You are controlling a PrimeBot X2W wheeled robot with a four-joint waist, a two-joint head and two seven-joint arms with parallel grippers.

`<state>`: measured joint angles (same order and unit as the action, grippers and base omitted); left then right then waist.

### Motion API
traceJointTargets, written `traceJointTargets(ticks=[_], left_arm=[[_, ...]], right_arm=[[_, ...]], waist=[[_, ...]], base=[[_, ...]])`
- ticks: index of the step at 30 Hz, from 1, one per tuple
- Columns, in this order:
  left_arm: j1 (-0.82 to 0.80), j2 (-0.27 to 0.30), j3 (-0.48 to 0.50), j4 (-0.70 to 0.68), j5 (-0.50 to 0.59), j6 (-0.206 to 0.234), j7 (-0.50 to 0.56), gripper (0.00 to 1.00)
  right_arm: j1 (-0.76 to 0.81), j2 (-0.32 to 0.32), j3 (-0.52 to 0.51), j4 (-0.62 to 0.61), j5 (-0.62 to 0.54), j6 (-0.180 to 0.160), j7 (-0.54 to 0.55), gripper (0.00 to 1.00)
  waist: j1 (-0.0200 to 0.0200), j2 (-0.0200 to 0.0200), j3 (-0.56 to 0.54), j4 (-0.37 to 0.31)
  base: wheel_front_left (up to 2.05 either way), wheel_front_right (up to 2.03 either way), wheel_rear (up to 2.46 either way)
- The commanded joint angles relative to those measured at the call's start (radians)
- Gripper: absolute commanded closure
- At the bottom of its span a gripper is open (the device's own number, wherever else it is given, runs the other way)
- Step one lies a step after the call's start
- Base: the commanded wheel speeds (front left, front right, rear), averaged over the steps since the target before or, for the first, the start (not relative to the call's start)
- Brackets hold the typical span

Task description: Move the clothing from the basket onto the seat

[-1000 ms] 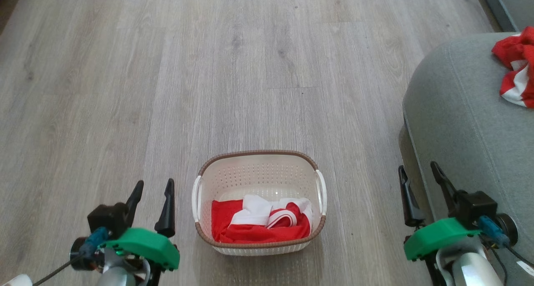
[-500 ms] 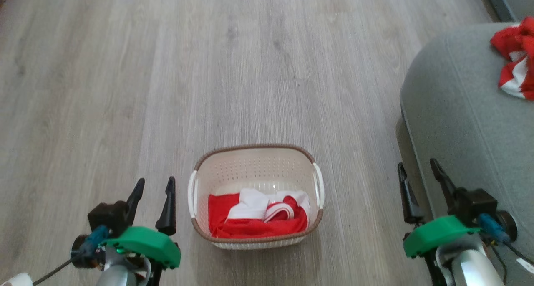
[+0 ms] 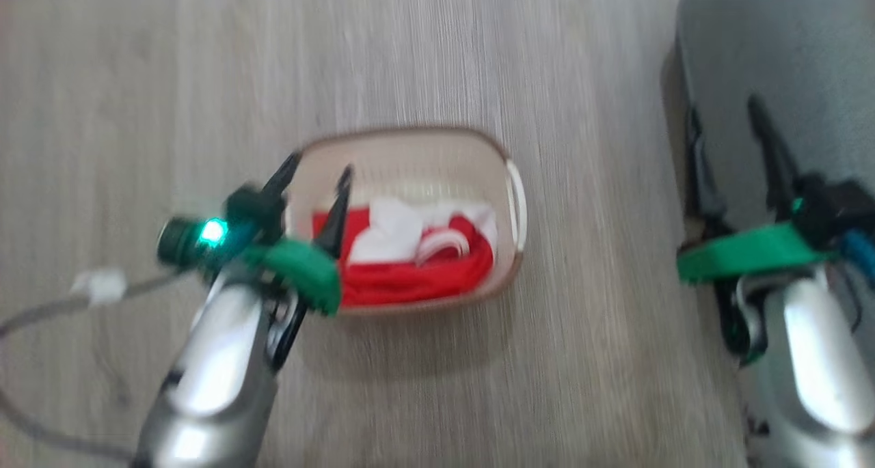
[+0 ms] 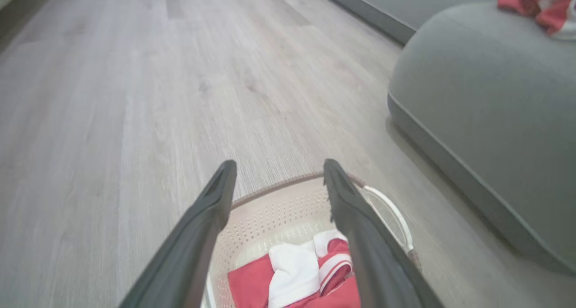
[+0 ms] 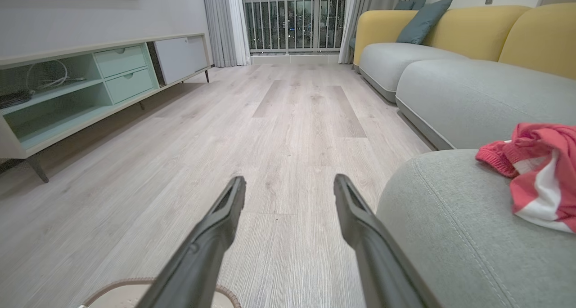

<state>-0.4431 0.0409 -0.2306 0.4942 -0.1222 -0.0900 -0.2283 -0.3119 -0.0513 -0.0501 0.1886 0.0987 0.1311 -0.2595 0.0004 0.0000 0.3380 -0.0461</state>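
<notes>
hovering over the left edge of the basket [image 3: 410,132], the left gripper [image 3: 320,166] is nearer, jaws spread and empty; the red clothing [image 3: 410,277] lies just rightward along its near wall. the right gripper [image 3: 724,109], jaws also open, hangs beside the seat [image 3: 786,44].

The right tool [image 5: 289,182] hangs with fingers [image 5: 211,236] spread over the wood floor [image 5: 270,132]; at four o'clock the seat [image 5: 450,236] bears red-and-white clothing [image 5: 535,177], the basket [image 5: 130,283] rim at seven.
</notes>
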Motion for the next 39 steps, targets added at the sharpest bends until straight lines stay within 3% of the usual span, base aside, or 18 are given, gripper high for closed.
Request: traceJointTargets(ticks=[1, 8, 15, 25, 34, 39], left_arm=[[-0.067, 0.010, 0.005, 0.000, 0.023, -0.006, 0.014, 0.00], [-0.322, 0.016, -0.091, 0.206, 0.120, -0.011, 0.110, 0.00], [-0.496, 0.016, -0.152, 0.440, 0.178, 0.010, 0.181, 0.00], [-0.640, 0.018, -0.188, 0.650, 0.193, 0.066, 0.215, 0.00], [-0.723, 0.091, -0.226, 0.758, 0.233, 0.114, 0.316, 0.00], [-0.728, 0.118, -0.256, 0.776, 0.253, 0.118, 0.349, 0.00]], right_arm=[[-0.039, 0.001, 0.019, -0.040, 0.007, 0.000, -0.002, 0.00], [-0.158, 0.001, 0.031, -0.072, 0.049, 0.000, -0.002, 0.00], [-0.226, 0.001, 0.058, -0.080, 0.118, 0.000, -0.002, 0.00], [-0.260, 0.001, 0.090, -0.082, 0.213, 0.000, -0.002, 0.00], [-0.253, 0.001, 0.116, -0.103, 0.283, 0.000, -0.002, 0.00], [-0.228, 0.001, 0.107, -0.113, 0.310, 0.000, -0.002, 0.00]], waist=[[-0.0004, 0.0000, 0.169, -0.032], [-0.0004, 0.0000, 0.377, -0.086], [-0.0004, 0.0000, 0.509, -0.147], [-0.0004, 0.0000, 0.619, -0.234], [-0.0004, 0.0000, 0.702, -0.315], [-0.0004, 0.0000, 0.717, -0.341]], base=[[0.00, 0.00, 0.00], [0.00, 0.00, 0.00], [0.00, 0.00, 0.00], [0.00, 0.00, 0.00], [0.00, 0.00, 0.00], [0.00, 0.00, 0.00]])
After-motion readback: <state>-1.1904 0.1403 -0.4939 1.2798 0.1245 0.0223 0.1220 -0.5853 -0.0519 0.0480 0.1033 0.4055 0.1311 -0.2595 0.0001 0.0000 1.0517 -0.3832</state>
